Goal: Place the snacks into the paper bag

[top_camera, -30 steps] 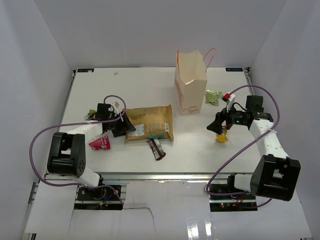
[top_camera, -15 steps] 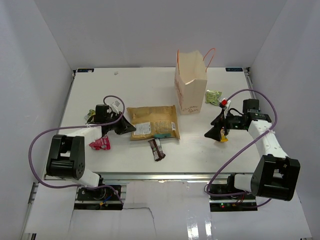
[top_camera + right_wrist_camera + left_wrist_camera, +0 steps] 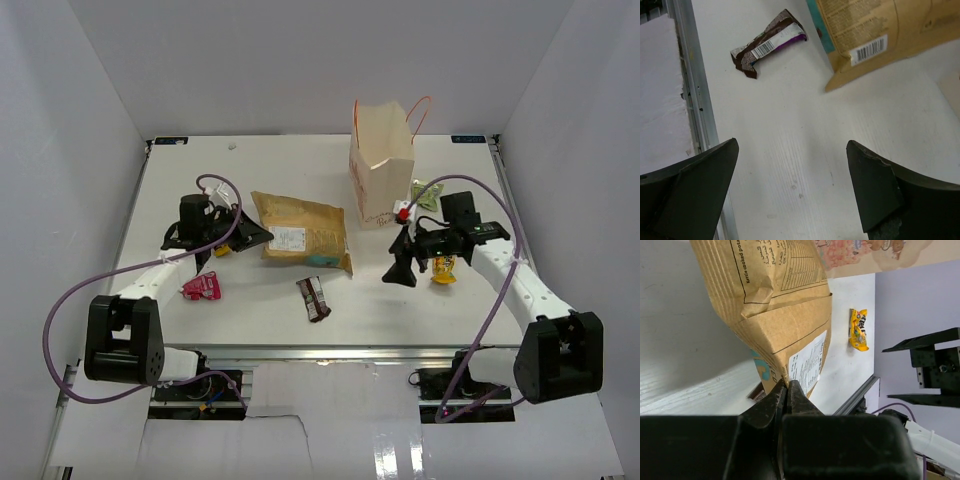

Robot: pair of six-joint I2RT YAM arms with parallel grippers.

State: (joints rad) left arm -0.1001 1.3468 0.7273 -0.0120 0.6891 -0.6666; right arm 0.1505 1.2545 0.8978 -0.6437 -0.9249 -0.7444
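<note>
My left gripper (image 3: 252,236) is shut on the left edge of the large tan-brown pouch (image 3: 305,232), which hangs tilted from the fingertips (image 3: 797,390) with its far end near the table. The paper bag (image 3: 382,165) stands upright behind it. A dark-brown packet (image 3: 314,297) lies in front of the pouch, and a pink packet (image 3: 200,287) lies beside my left arm. My right gripper (image 3: 403,270) stands open over bare table, nothing between its fingers. A yellow packet (image 3: 443,268) is just right of it, and a light-green packet (image 3: 427,193) lies beside the bag.
In the right wrist view the dark-brown packet (image 3: 767,45) and the pouch's corner (image 3: 865,50) lie ahead of the open gripper (image 3: 792,150), with the table's metal front rail (image 3: 695,90) to the left. White walls enclose the table on three sides.
The left gripper shut on the pouch's edge, then raised and turned it toward the bag. The right gripper swung left, away from the yellow packet, toward the middle of the table.
</note>
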